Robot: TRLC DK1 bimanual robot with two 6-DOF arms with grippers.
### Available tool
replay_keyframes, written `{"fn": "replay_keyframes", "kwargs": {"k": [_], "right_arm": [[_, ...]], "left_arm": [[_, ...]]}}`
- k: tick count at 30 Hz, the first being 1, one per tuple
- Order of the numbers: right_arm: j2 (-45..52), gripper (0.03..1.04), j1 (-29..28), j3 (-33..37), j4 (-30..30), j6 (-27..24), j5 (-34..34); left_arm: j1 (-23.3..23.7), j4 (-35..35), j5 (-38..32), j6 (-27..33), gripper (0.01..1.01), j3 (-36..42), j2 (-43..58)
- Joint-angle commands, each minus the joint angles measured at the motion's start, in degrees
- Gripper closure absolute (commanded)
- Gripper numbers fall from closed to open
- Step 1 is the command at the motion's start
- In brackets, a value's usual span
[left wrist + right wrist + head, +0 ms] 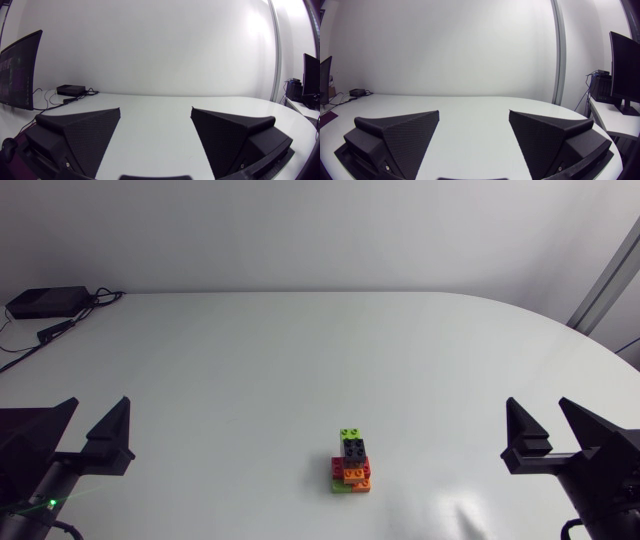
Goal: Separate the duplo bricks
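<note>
Head view: brick stack (352, 463), all joined, on table (250, 360) near front middle, well apart from left gripper (100, 406) and right gripper (538, 408), both wide, empty. Left wrist: fingers (85, 132) spread, no bricks seen. Right wrist: likewise. Judgement: nothing separated; whole task left.

Green, grey, orange, red duplo bricks (352, 463)
</note>
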Motion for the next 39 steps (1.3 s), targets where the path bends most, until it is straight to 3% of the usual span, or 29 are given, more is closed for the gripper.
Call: {"fn": "replay_keyframes", "kwargs": {"k": [1,27,39], "right_arm": [[-0.4,0.06,0.5,-2.2,-1.1,1.2,-0.5],[-0.5,0.06,0.6,-2.2,-0.8,0.9,-0.5],[-0.5,0.06,2.0,2.2,-2.9,0.7,-0.7]], "left_arm": [[-0.2,0.2,0.4,-1.5,0.043,-1.2,-0.9],[-0.1,0.2,0.3,-1.1,0.043,-1.1,-1.1],[0.3,-5.0,0.1,-0.9,0.075,5.3,-1.1]]}}
